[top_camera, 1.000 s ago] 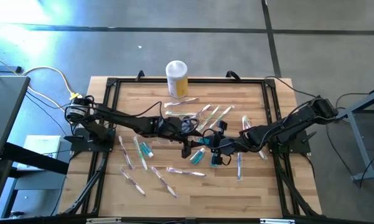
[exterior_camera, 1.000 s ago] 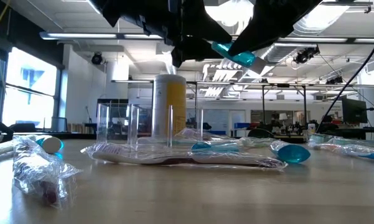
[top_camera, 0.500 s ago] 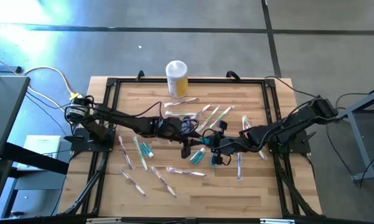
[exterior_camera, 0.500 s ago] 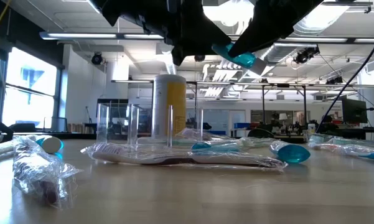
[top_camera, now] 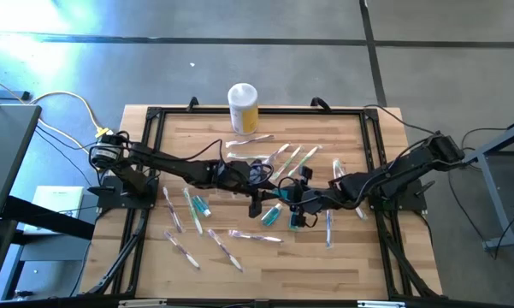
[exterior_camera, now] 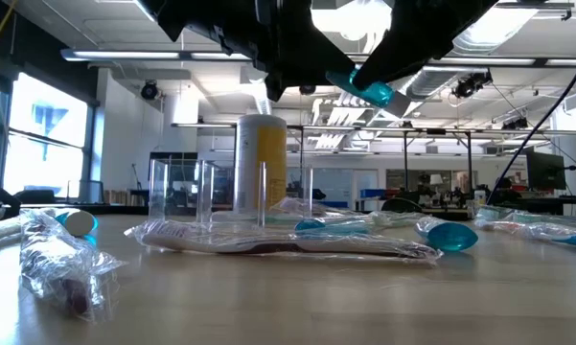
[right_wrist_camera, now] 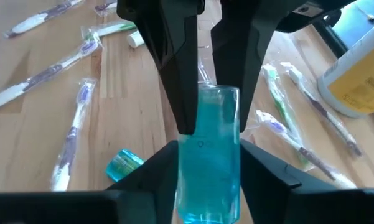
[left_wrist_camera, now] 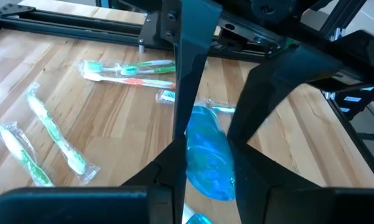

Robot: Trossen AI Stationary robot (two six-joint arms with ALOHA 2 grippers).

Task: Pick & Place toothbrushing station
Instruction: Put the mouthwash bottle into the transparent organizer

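Since the toothbrushing station is clear plastic, I can't honestly pick it out against the wood in the high view. What does show there is the left tool (top_camera: 258, 200) and the right tool (top_camera: 293, 209) meeting nose to nose over the middle of the table (top_camera: 325, 265). A blue tube (top_camera: 274, 214) sits between them, wrapped toothbrushes (top_camera: 181, 248) lie scattered all around, and the yellow jar (top_camera: 243, 107) stands at the far edge.

Low view is where the station (exterior_camera: 211, 196) turns up. It's a colourless box with thin upright walls, standing on the table in front of the jar and just behind a long wrapped toothbrush (exterior_camera: 288, 240). Both arms hang well above it and nothing touches it.

Left wrist view: that tool is pinched narrow onto the blue tube. Right wrist view: same tube from the other end, tucked between that tool's fingers, which look snug against its sides.

My guess on the station is that it's light, stiff and slick, so easy to shove or tip, and the thin walls might crack under a hard squeeze. I'd grab one wall at the rim, one finger inside and one outside.
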